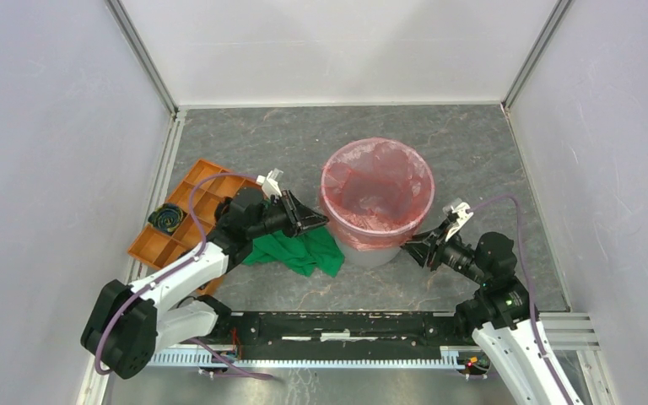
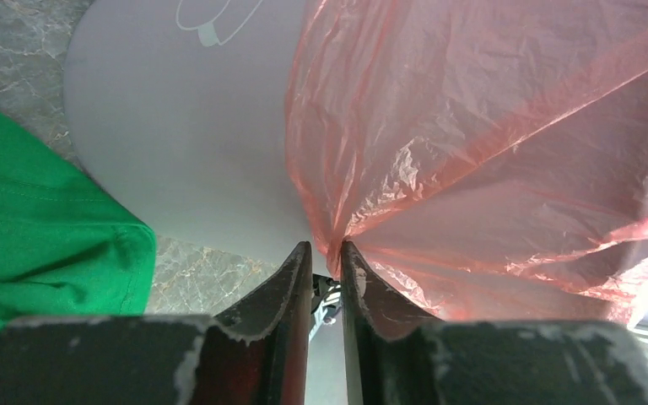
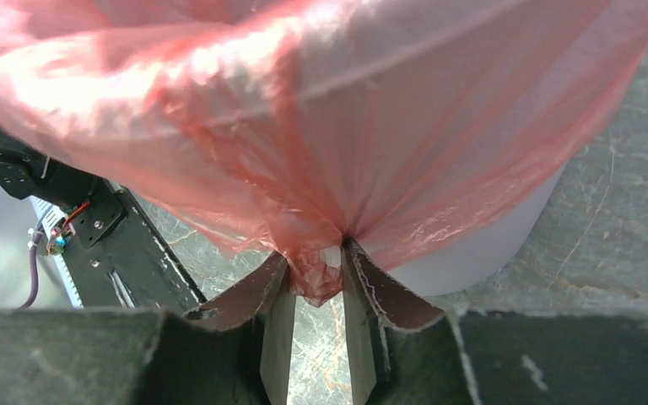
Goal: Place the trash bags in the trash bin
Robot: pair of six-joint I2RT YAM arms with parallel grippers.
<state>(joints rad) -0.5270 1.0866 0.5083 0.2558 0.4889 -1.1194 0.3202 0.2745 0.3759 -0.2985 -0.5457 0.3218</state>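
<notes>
The red-pink trash bag point(image 1: 377, 186) lines the round grey-white trash bin point(image 1: 371, 251), its film folded down over the rim. My left gripper point(image 1: 319, 221) is at the bin's left side, shut on the bag's lower edge point(image 2: 329, 240). My right gripper point(image 1: 411, 243) is at the bin's lower right side, part open around a bunched fold of the bag point(image 3: 314, 274). The bin's grey wall shows in the left wrist view point(image 2: 186, 152) and below the film in the right wrist view point(image 3: 489, 245).
A green cloth point(image 1: 299, 251) lies on the table left of the bin, under my left arm; it also shows in the left wrist view point(image 2: 42, 228). An orange compartment tray point(image 1: 177, 228) with a black roll point(image 1: 167, 218) sits at the left. The black rail point(image 1: 346, 325) runs along the near edge.
</notes>
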